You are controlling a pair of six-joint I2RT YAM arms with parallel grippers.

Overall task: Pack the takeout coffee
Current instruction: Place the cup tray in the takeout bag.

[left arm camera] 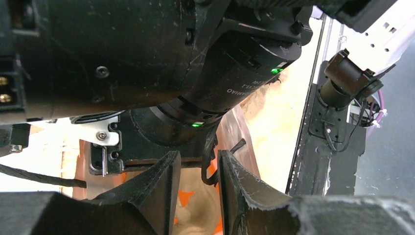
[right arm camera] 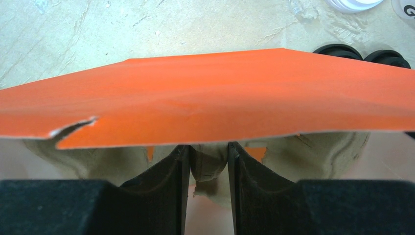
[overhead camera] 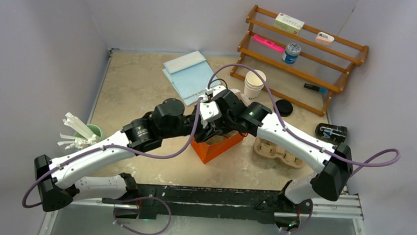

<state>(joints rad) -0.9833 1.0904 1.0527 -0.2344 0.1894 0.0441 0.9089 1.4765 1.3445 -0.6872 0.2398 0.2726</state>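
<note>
Both arms meet in the middle over the orange bag [overhead camera: 221,148], wrists nearly bumping. The left arm runs low from its base, bends at the elbow and reaches right across the worktop [overhead camera: 132,86]. The right arm comes in from the right side, its long white link slanting up and left, the wrist tipped down into the bag mouth.

The left gripper [left arm camera: 198,156] hangs over the bag opening with the jaws a narrow gap apart and nothing pinched that I can see. A black cord dangles just beside one finger. The right arm's black wrist fills most of that view.

The right gripper [right arm camera: 208,149] sits tucked behind the bag's orange wall, jaws narrow and closed on a tan fold [right arm camera: 208,169]. Can't tell if that's bag lining or pulp.

The coffee stuff is outside the bag. A black cup [overhead camera: 330,132] lies on its side near the right edge, well apart from the bag, and a black lid [overhead camera: 284,107] sits by the white cups [overhead camera: 254,85]. The pulp carrier [overhead camera: 277,152] is just right of the bag.
</note>
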